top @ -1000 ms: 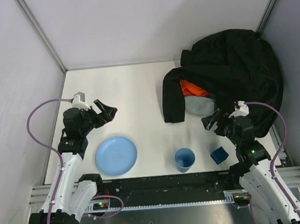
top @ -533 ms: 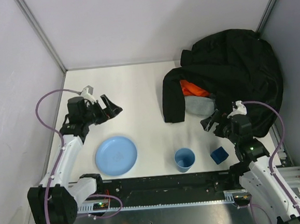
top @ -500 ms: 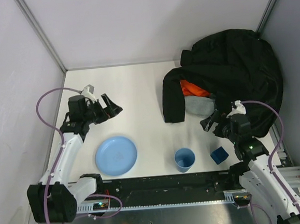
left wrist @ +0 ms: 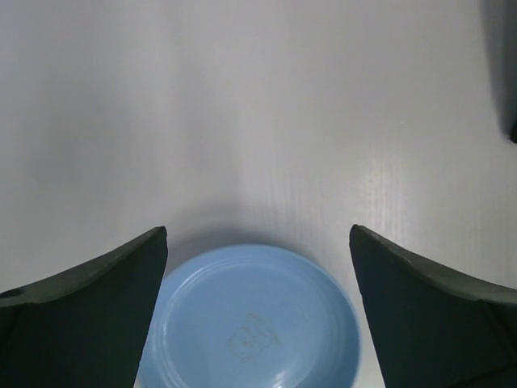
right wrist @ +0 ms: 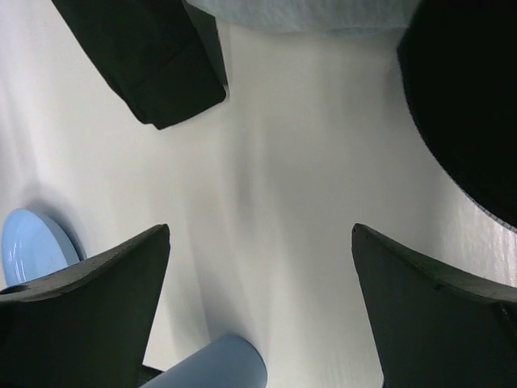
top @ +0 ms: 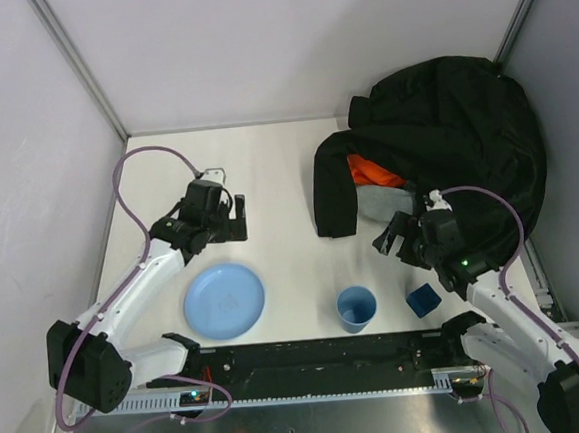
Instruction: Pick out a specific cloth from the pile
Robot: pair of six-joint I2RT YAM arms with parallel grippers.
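Observation:
The pile sits at the back right: a big black jacket (top: 453,123) with a bright orange cloth (top: 371,173) and the grey cloth (top: 384,205) showing at its front edge. The grey cloth's lower edge shows at the top of the right wrist view (right wrist: 307,11), between a black sleeve (right wrist: 149,65) and the jacket's bulk (right wrist: 468,105). My right gripper (top: 391,235) (right wrist: 260,230) is open and empty, just in front of the grey cloth, not touching it. My left gripper (top: 235,221) (left wrist: 258,234) is open and empty over the table, just behind the blue plate.
A blue plate (top: 224,300) (left wrist: 250,319) lies at the front left. A blue cup (top: 357,307) (right wrist: 214,364) stands front centre, with a small dark blue block (top: 422,299) to its right. Grey walls enclose the table on three sides.
My left arm has come down a little over the table behind the plate. My right gripper has shifted a little left, closer to the grey cloth.

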